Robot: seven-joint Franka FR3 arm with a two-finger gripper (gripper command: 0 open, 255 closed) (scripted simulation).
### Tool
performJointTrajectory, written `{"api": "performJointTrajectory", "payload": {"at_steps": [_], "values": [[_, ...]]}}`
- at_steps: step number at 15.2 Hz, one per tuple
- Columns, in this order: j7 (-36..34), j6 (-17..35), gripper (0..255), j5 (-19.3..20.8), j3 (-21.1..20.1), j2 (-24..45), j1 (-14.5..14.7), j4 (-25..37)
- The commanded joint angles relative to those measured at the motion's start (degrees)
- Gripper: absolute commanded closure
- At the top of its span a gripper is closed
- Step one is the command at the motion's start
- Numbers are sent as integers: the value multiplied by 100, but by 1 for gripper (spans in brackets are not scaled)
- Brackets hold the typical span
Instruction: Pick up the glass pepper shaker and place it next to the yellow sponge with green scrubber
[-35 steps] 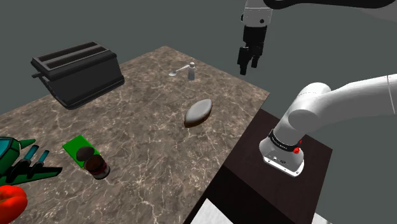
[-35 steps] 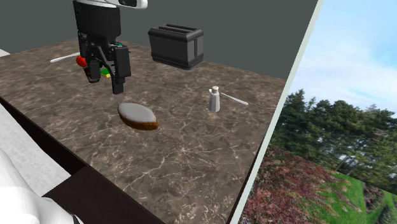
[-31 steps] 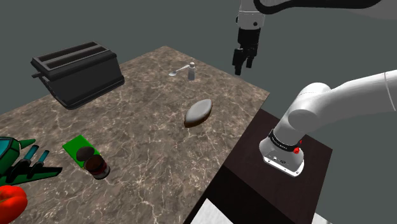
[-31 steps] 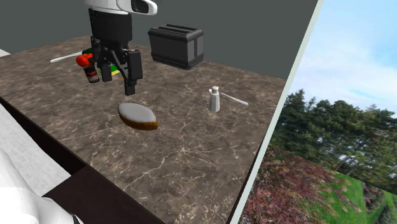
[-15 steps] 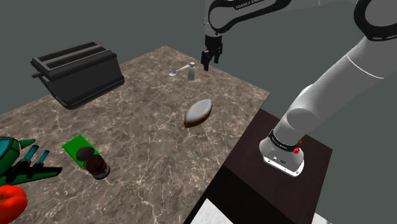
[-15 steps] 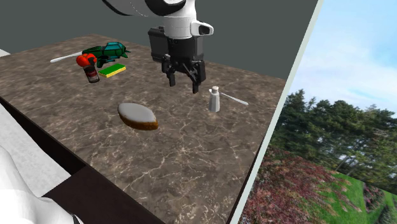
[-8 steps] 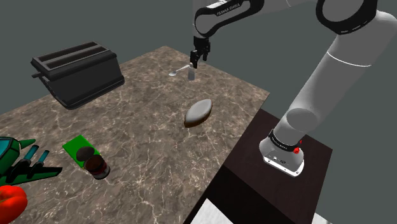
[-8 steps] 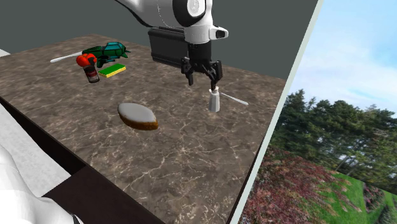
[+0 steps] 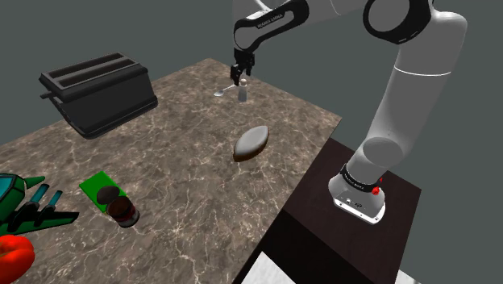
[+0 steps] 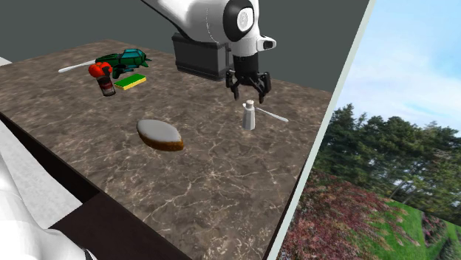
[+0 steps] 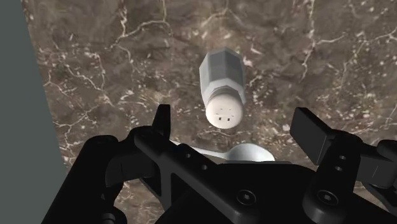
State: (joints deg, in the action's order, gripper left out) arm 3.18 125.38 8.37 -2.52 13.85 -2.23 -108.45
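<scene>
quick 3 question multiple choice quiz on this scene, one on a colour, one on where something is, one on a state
1. What colour is the toaster?
A white
B black
C red

2. Where is the gripper?
A over the toaster
B just above the shaker
C touching the toaster's side

3. How are the fingers?
A shut on the shaker
B shut on nothing
C open

Answers:
1 B, its whole body is drawn black.
2 B, the second exterior view shows it hanging right over the shaker's cap.
3 C, in the wrist view they stand wide apart and touch nothing.
</scene>
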Motion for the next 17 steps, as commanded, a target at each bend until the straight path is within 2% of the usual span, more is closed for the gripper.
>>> {"api": "performJointTrajectory", "payload": {"at_steps": [1,5,12,13,17], "values": [[-8,120,0,18,8,94,-4,-18],[-25,351,0,45,24,238,-15,-104],[-24,349,0,45,24,239,-15,-102],[-24,349,255,45,24,239,-15,-102],[-25,350,255,45,24,240,-15,-101]]}}
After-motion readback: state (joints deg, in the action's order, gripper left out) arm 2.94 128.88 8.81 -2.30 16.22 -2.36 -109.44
